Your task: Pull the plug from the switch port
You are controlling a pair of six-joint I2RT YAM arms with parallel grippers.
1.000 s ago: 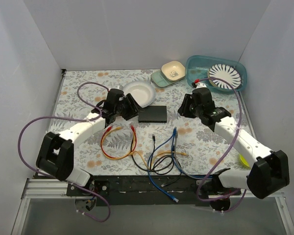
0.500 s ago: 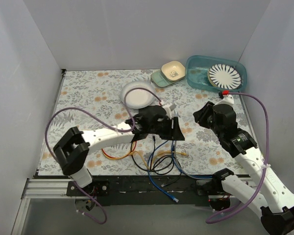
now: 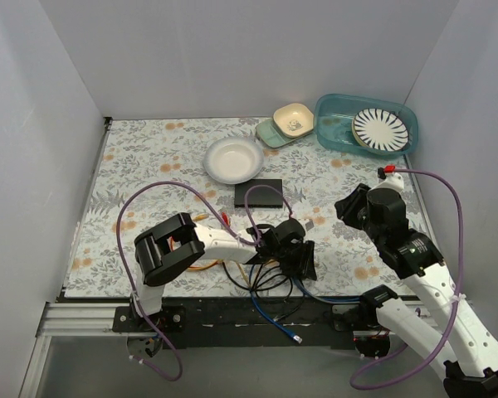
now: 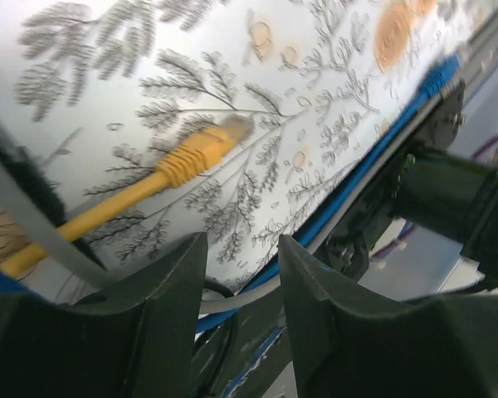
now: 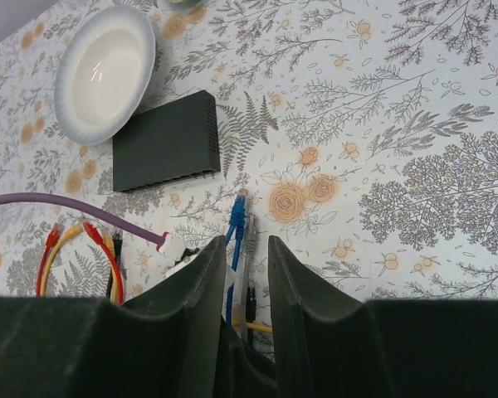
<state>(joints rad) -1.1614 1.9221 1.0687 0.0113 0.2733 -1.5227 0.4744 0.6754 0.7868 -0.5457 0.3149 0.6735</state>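
The left gripper (image 4: 242, 249) has its fingers (image 4: 158, 315) a narrow gap apart with grey and blue cables showing between them, low over the cable tangle (image 3: 261, 265) at the table's (image 3: 149, 157) near edge, a yellow plug (image 4: 201, 149) lying loose just beyond. The right gripper (image 5: 245, 249) is likewise narrowly parted but empty, hanging above a blue plug (image 5: 241, 201) on the cloth. The one switch (image 5: 164, 143) lies flat farther back, just beside the single white bowl (image 5: 106, 73), and no cable reaches it, so the plug seems already out and only the right arm appears pulled clear. Two red plugs (image 5: 54, 238) show; the cables cannot be counted exactly. At the back stand two small square dishes (image 3: 293, 118) and one teal tub (image 3: 332, 137) holding one striped plate (image 3: 380, 128).
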